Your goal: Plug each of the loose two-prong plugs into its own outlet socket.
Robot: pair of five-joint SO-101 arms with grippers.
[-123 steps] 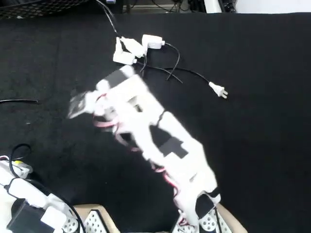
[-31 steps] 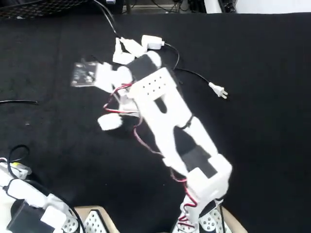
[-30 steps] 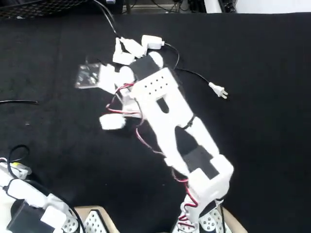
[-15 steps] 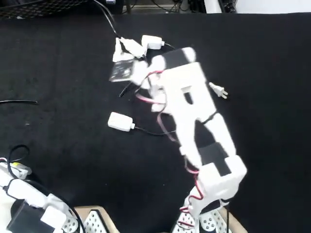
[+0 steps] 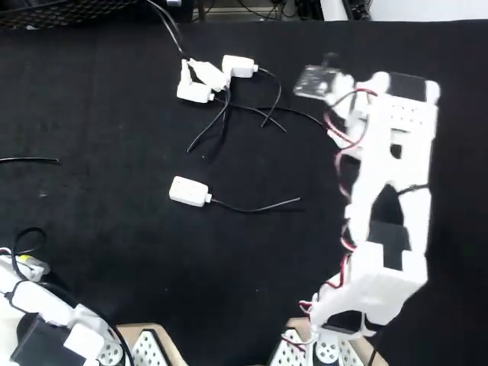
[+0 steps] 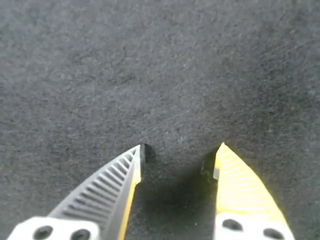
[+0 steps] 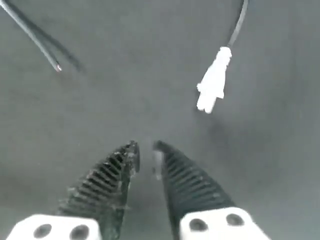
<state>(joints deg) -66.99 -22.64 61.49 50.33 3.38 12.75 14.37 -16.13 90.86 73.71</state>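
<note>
Several loose cords (image 5: 229, 114) near sockets (image 5: 195, 93)

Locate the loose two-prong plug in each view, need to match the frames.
High view: two-prong plug at the end of its black cable, partly under the right arm.
Right wrist view: two-prong plug just ahead of the right gripper, apart from it.
Left wrist view: left gripper over black cloth.
Shared landmark: the black cable.

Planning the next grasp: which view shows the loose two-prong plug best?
Right wrist view: the plug lies whole on the cloth ahead of that hand. In the high view the arm mostly covers it; its cord leads there. The left wrist view faces bare cloth.
</note>
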